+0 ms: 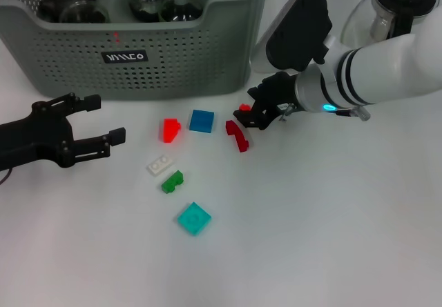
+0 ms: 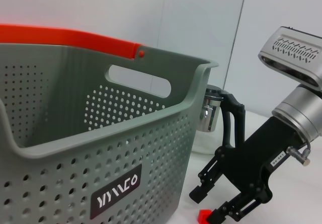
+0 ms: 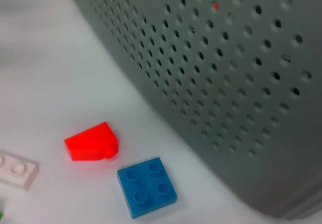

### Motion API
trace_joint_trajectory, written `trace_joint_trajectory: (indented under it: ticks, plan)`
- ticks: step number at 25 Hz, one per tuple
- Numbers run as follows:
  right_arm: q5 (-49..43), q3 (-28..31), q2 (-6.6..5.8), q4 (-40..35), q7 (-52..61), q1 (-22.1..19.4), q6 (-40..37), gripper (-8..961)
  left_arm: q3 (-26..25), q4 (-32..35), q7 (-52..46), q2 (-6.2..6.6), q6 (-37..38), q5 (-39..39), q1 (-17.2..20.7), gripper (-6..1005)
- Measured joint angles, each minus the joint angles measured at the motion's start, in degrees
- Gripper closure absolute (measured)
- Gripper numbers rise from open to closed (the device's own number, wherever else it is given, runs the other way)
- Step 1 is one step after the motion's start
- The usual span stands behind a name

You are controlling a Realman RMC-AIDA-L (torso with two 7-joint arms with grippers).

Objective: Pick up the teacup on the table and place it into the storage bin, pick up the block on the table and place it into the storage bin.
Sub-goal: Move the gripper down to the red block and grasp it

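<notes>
The grey-green storage bin stands at the back left, its perforated wall filling the left wrist view and right wrist view. Dark glass teacups lie inside it; no teacup shows on the table. Loose blocks lie in front: red, blue, dark red curved and a small red block. My right gripper is low over the table, open, with the small red block between its fingers. My left gripper rests open at the left.
White, green and teal blocks lie nearer the front. A clear glass pitcher with a black handle stands at the back right, behind my right arm. The bin has a red-orange bar along its far rim.
</notes>
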Motion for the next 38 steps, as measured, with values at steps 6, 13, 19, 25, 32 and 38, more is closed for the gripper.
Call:
trace_joint_trajectory:
  ticks: [6, 13, 19, 25, 32, 38]
  plan:
    - [0.3, -1.0, -0.02, 0.8, 0.3, 0.5, 0.5, 440, 0.0, 0.0, 0.0, 0.07, -0.2, 0.0, 0.0, 149]
    - [1.8, -1.0, -0.02, 1.0, 0.3, 0.5, 0.7, 515, 0.0, 0.0, 0.0, 0.09, -0.4, 0.0, 0.0, 150]
    - [2.6, -1.1, -0.02, 1.4, 0.3, 0.7, 0.7, 614, 0.0, 0.0, 0.0, 0.09, -0.4, 0.0, 0.0, 150]
    - [3.8, -1.3, -0.02, 2.9, -0.1, 1.5, 0.7, 690, 0.0, 0.0, 0.0, 0.09, -0.4, 0.0, 0.0, 150]
    - [3.9, -1.3, -0.02, 3.4, -0.2, 1.9, 0.7, 697, 0.0, 0.0, 0.0, 0.09, -0.4, 0.0, 0.1, 151]
    - [3.9, -1.4, -0.02, 3.4, 0.2, 1.9, 0.8, 704, 0.0, 0.0, 0.0, 0.09, -0.4, 0.0, 0.0, 151]
